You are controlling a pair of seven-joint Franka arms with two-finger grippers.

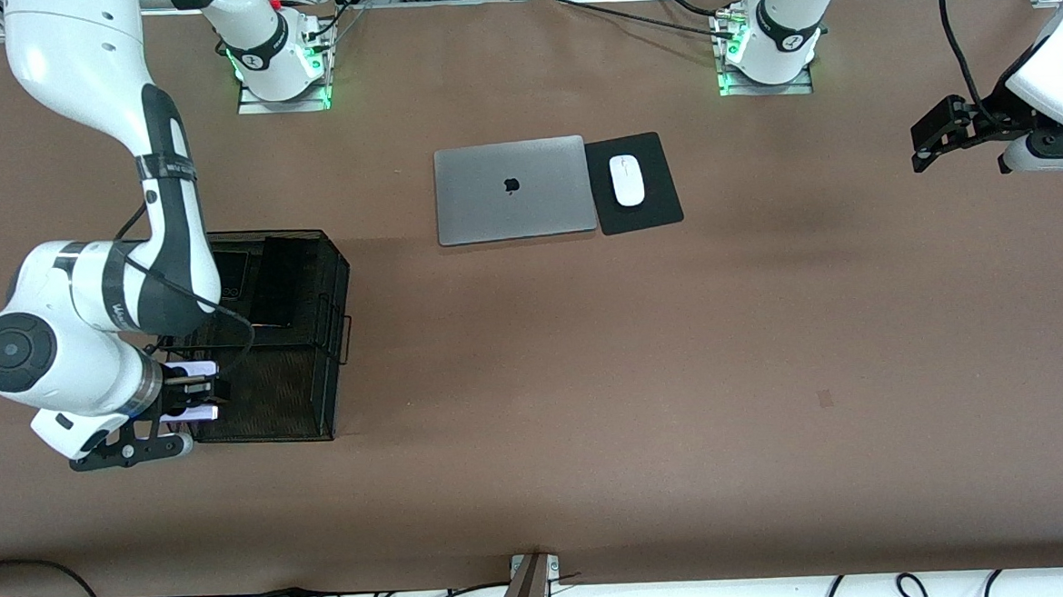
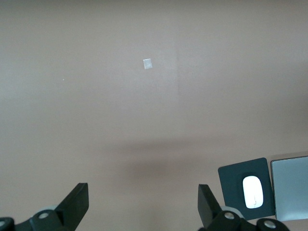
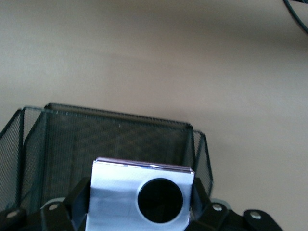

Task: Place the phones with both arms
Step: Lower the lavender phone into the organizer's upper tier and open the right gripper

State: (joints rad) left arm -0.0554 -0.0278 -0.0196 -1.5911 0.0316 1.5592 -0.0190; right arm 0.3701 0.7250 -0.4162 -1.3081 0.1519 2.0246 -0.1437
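Mouse (image 1: 627, 181) on pad (image 1: 650, 209) beside laptop (image 1: 514, 190), slab phone (image 1: 272, 283) in basket (image 1: 329, 282) — right arm's end

Right gripper (image 1: 192, 391) clamps the lilac flip phone (image 3: 143, 196) above the mesh basket (image 1: 316, 346); left gripper (image 1: 928, 141) waits aloft, fingers spread wide.
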